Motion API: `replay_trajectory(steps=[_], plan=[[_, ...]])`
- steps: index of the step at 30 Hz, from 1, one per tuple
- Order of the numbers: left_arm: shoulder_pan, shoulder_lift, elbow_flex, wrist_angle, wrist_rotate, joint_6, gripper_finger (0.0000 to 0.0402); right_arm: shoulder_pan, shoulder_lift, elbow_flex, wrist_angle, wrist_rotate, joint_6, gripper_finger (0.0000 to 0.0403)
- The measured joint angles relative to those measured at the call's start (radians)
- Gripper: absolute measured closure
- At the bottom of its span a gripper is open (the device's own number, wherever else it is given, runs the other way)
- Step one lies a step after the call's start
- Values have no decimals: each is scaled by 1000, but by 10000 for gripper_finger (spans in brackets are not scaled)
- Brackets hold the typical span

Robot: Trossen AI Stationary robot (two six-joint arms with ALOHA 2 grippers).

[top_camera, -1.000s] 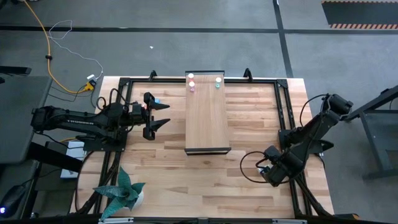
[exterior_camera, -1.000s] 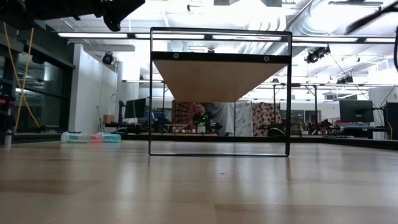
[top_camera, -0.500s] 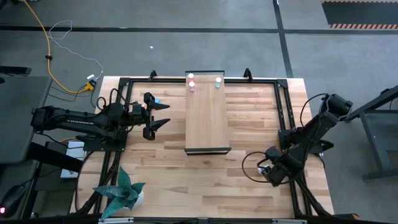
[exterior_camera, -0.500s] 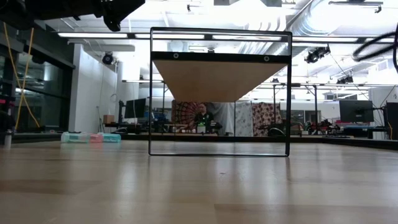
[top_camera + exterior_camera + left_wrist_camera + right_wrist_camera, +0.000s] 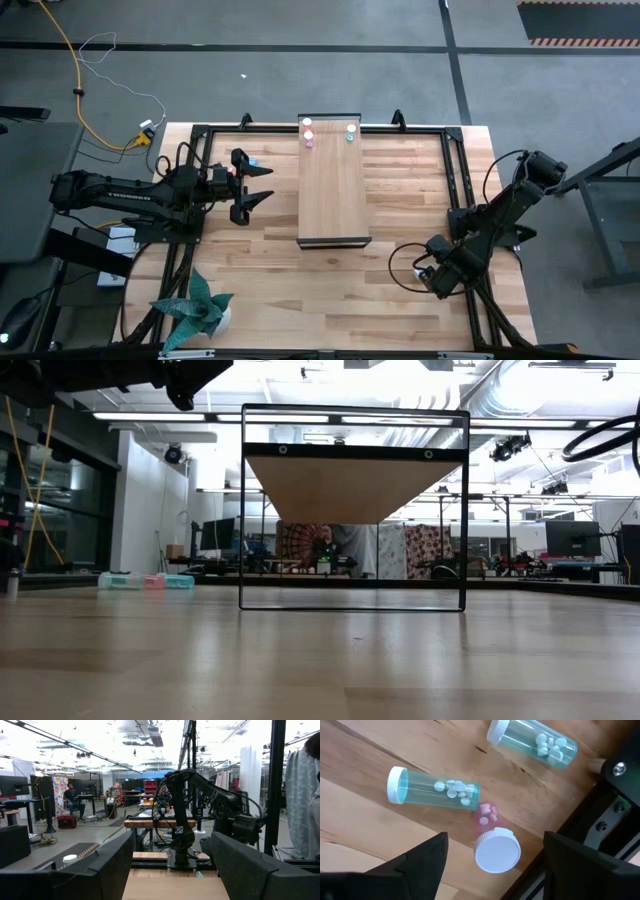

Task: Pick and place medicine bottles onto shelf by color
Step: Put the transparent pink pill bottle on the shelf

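right tool (image 5: 492,865) open over pink bottle (image 5: 492,845), two teal bottles (image 5: 432,790) beside

Grey floor (image 5: 300,90) around the butcher-block surface (image 5: 300,275), crossed by dark tape lines (image 5: 455,60), with a yellow cable (image 5: 75,85) at the far left. Room behind was open-plan: ceiling strip lights (image 5: 160,416), exposed ducts (image 5: 500,395), patterned fabrics (image 5: 425,550), a monitor (image 5: 565,538). A person sat at a desk (image 5: 75,800) in the distance.
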Motion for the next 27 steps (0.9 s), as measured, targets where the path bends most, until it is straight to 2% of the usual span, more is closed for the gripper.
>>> replay_trajectory(steps=[4, 17, 27], plan=[[0, 0, 0, 0, 0, 0, 147, 0, 0, 0, 2, -1, 0, 111], [0, 0, 0, 0, 0, 0, 147, 0, 0, 0, -6, 12, 1, 226], [0, 0, 0, 1, 0, 0, 147, 0, 0, 0, -10, 11, -2, 264]])
